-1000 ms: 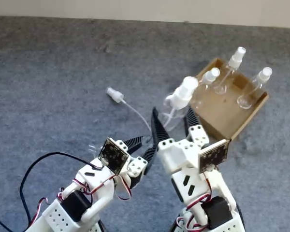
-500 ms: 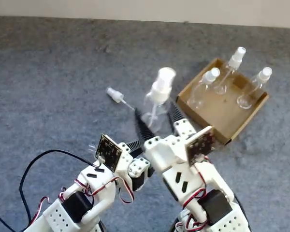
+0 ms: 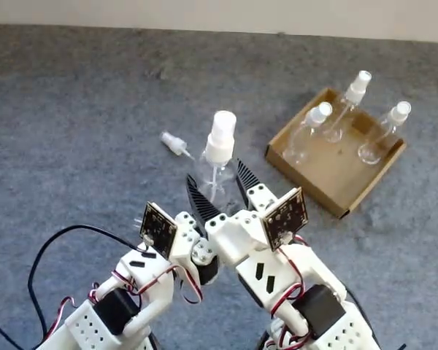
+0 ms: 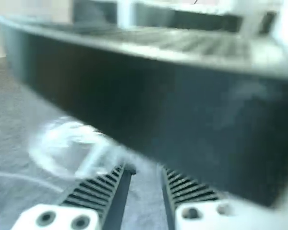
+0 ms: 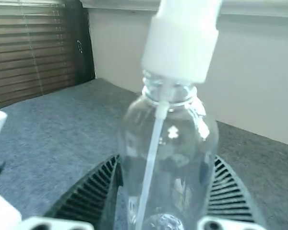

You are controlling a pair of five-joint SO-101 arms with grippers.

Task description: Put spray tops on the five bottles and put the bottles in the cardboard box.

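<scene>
The bottle [image 3: 209, 169] is clear and round-shouldered, with a white spray top [image 3: 220, 131] fitted and a thin dip tube [image 5: 151, 158] running down inside. It sits at the centre of the high view, clamped between the right gripper's [image 3: 215, 175] black ribbed fingers [image 5: 93, 191], one on each side of its lower body.

A loose spray top [image 3: 173, 143] lies on the grey carpet [image 3: 80, 109] just to its left. Upper right, the cardboard box [image 3: 328, 179] holds three capped bottles [image 3: 306, 135], all standing.

The left gripper [image 4: 144, 184] sits low beside the right arm; I cannot tell whether it is open or closed.
</scene>
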